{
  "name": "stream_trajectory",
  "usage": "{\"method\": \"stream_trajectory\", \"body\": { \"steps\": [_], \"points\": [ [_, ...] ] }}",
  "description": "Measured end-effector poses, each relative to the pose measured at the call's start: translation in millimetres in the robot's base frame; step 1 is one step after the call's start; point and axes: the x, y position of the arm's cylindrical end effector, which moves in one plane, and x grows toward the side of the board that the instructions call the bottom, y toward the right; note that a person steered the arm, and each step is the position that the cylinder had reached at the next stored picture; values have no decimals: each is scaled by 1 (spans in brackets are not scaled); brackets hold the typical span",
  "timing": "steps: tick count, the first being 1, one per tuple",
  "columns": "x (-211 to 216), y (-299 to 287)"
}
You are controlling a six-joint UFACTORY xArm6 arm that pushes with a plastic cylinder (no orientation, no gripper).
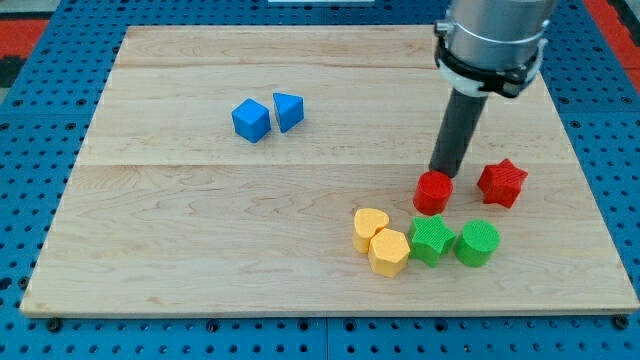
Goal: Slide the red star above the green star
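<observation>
The red star [502, 182] lies on the wooden board [200, 230] at the view's right. The green star [431, 240] lies lower and to its left, touching a green round block [477, 243] on its right. A red round block [434, 192] sits just above the green star. My tip [443, 172] is at the top edge of the red round block, to the left of the red star and apart from it.
A yellow heart block [369, 228] and a yellow hexagon block [389, 252] sit left of the green star. Two blue blocks [251, 120] [288, 110] lie side by side at the view's upper left. The arm's body [492, 40] hangs over the board's upper right.
</observation>
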Motion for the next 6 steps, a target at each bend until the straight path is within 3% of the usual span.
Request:
{"method": "stream_trajectory", "body": {
  "steps": [2, 3, 4, 5, 6],
  "points": [
    [-24, -19],
    [-49, 68],
    [-19, 178],
    [13, 128],
    [11, 17]
  ]
}}
